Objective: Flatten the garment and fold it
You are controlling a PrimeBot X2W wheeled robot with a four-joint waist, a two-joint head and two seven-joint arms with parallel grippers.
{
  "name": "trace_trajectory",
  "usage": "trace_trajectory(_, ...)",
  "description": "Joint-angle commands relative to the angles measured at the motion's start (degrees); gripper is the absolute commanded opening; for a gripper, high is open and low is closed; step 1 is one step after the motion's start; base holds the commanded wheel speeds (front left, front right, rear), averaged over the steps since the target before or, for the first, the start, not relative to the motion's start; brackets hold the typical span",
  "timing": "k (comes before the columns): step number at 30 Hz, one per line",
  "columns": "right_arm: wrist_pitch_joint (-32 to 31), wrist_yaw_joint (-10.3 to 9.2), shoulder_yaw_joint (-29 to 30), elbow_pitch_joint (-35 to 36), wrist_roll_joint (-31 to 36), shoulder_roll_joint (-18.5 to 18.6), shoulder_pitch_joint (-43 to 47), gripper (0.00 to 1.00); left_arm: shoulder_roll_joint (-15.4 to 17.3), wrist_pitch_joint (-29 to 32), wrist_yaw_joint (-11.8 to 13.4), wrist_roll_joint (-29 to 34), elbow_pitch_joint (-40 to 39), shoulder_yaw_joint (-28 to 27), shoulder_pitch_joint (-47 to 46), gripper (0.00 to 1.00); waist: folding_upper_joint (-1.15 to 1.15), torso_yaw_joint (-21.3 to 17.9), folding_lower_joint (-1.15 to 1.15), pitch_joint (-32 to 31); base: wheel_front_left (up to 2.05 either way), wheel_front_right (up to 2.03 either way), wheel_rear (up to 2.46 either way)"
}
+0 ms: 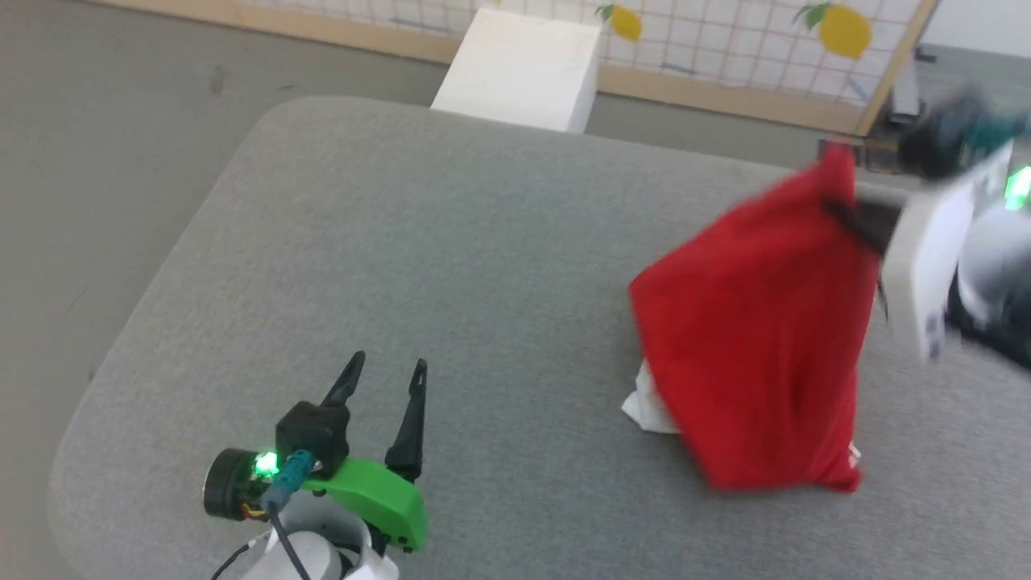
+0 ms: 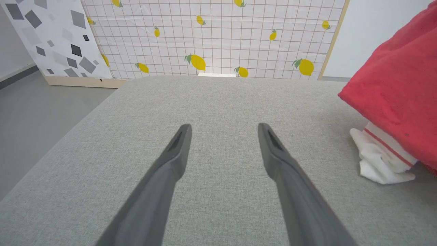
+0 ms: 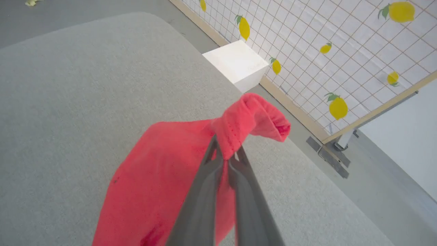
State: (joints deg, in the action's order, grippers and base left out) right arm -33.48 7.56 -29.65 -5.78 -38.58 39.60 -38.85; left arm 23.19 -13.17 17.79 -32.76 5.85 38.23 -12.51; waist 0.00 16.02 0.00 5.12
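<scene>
Right gripper (image 3: pixel 225 152) first: closed tight on a bunched red edge of the garment (image 1: pixel 757 338), raised well above the bench (image 1: pixel 451 258). Hanging from that pinch in a loose cone, lower end resting on the bench toward the right side, white sleeve (image 2: pixel 379 157) with striped trim crumpled at its foot on the left. Left gripper (image 1: pixel 388 360) spread wide apart, holding nothing, raised over bare bench, well apart from the cloth. Judged from this, barely begun: picked up at one point, not yet spread flat, no fold made, so the flattening and every fold left to do. As for containers, just a white box (image 1: pixel 523 68) past the bench's far edge, top closed, contents impossible to tell.
</scene>
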Motion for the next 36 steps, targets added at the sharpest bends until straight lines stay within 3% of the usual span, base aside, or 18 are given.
trace_trajectory(1, -0.7, -0.08, 0.3, 1.6, -0.2, 1.0, 4.4, 0.0, 0.5, 0.2, 0.5, -0.7, -0.4, -0.1, 1.0, 1.0, 0.0, -2.5, 0.0, -2.3, 0.0, 0.0, 0.0)
trace_trajectory(4, -2.0, -0.08, 3.7, 5.0, 1.0, 2.0, 14.8, 0.0, 1.1, 0.5, 1.0, -1.1, -1.0, -0.5, 2.0, 1.0, 0.0, -4.1, 0.0, -3.0, 0.0, 0.0, 0.0)
trace_trajectory(7, -2.8, -0.08, 10.1, 6.2, 3.9, 0.4, 25.5, 0.0, 1.4, 0.8, 1.3, -1.5, -1.6, -0.6, 2.5, 1.0, 0.0, -5.3, 0.0, -2.9, 0.0, 0.0, 0.0)
trace_trajectory(12, -1.5, -0.08, 22.9, 6.6, 13.1, -6.5, 38.8, 0.0, 1.7, 1.7, 1.3, -1.7, -2.7, -0.4, 2.4, 1.0, 0.0, -7.2, 0.0, -1.7, 0.0, 0.0, 0.0)
trace_trajectory(20, -3.5, -0.08, 31.5, 4.0, 26.1, -15.6, 47.0, 0.0, 1.8, 2.6, 1.0, -2.0, -3.2, 0.1, 1.8, 1.0, 0.0, -8.9, 0.0, -0.8, 0.0, 0.0, 0.0)
trace_trajectory(23, -4.6, -0.08, 33.0, 2.6, 29.2, -17.4, 47.6, 0.0, 1.7, 2.9, 0.8, -2.2, -3.2, 0.2, 1.4, 1.0, 0.0, -9.5, 0.0, -0.9, 0.0, 0.0, 0.0)
trace_trajectory(24, -4.8, -0.08, 33.1, 2.5, 29.8, -17.9, 47.3, 1.0, 1.7, 3.0, 0.7, -2.2, -3.1, 0.3, 1.2, 1.0, 0.0, -9.7, 0.0, -1.0, 0.0, 0.0, 0.0)
trace_trajectory(30, -2.1, -0.08, 32.4, 7.6, 25.1, -19.7, 41.9, 1.0, 1.3, 3.3, 0.5, -2.7, -2.7, 0.3, 0.5, 1.0, 0.0, -10.5, 0.0, -2.5, 0.0, 0.0, 0.0)
trace_trajectory(36, 4.0, -0.08, 29.0, 15.1, 17.6, -18.1, 36.8, 1.0, 1.0, 3.3, 0.7, -4.0, -3.2, -0.4, 0.7, 1.0, 0.0, -11.3, 0.0, -3.8, 0.0, 0.0, 0.0)
